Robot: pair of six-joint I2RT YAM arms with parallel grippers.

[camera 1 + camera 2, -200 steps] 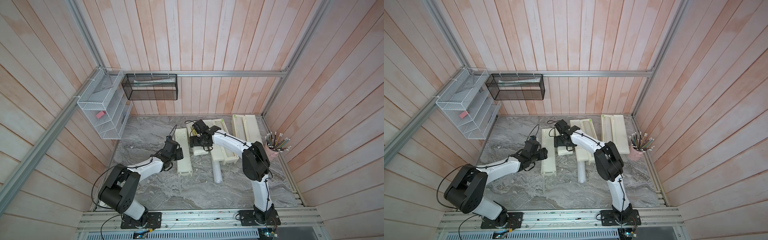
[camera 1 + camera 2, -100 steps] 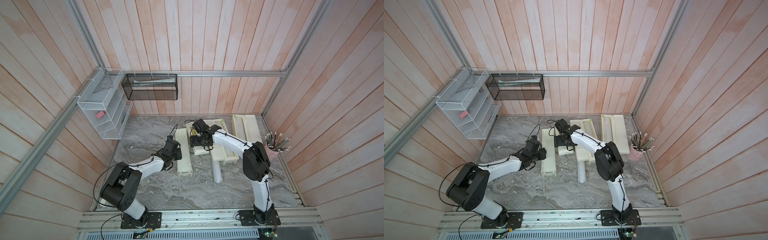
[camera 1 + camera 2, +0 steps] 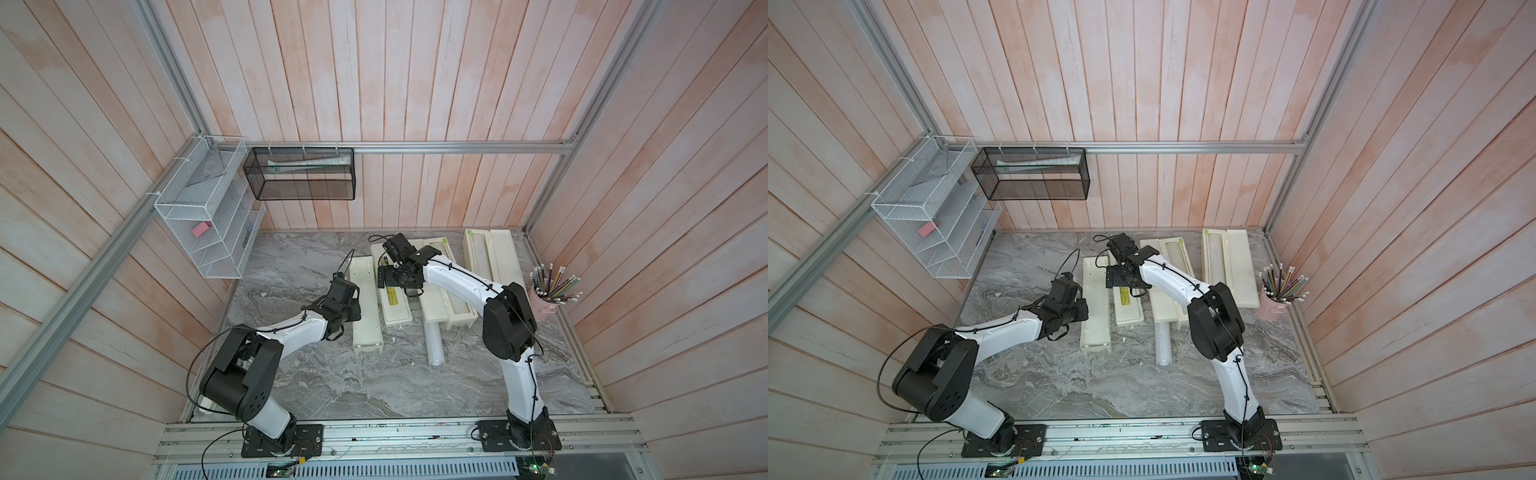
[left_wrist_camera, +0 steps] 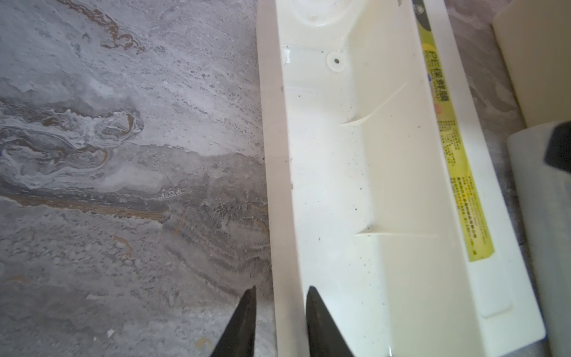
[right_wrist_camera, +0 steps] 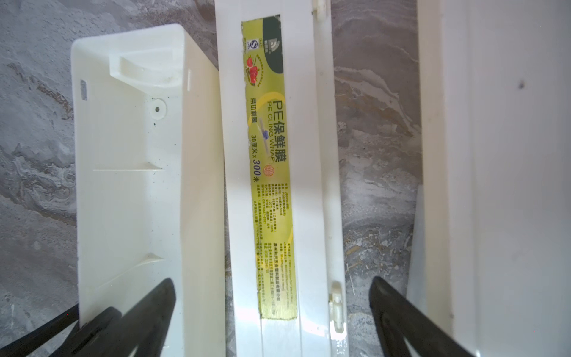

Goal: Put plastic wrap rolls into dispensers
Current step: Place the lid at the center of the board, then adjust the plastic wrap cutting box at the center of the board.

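My left gripper (image 4: 282, 289) is closing on the outer long wall of the left box (image 4: 340, 185), the one of the three boxes nearest the left edge of the worktop (image 4: 123, 185). One finger sits outside the wall and the other inside the trough. In both top views my own wrist covers this spot, so only the left wrist view shows it. The part of the trough that I can see has nothing in it. Its lid (image 5: 309, 185) lies folded flat toward the right edge and carries a yellow-green label (image 5: 268, 167).

My right gripper (image 5: 272, 281) stands wide apart above this lid, one finger over the trough and the other over the bare worktop beyond the lid. I cannot tell if the tips touch anything.

One loose roll (image 3: 434, 347) lies on the worktop and points toward the front edge. Its back end meets the near end of the middle box (image 3: 457, 311), and I cannot tell whether it goes under it. In the left wrist view this roll is cut off by the frame. My right arm hides much of the middle box, so what is in its trough is unclear. The right box (image 3: 505, 262) lies open at the back right corner with a pale boxed roll (image 3: 478, 262) in its trough.
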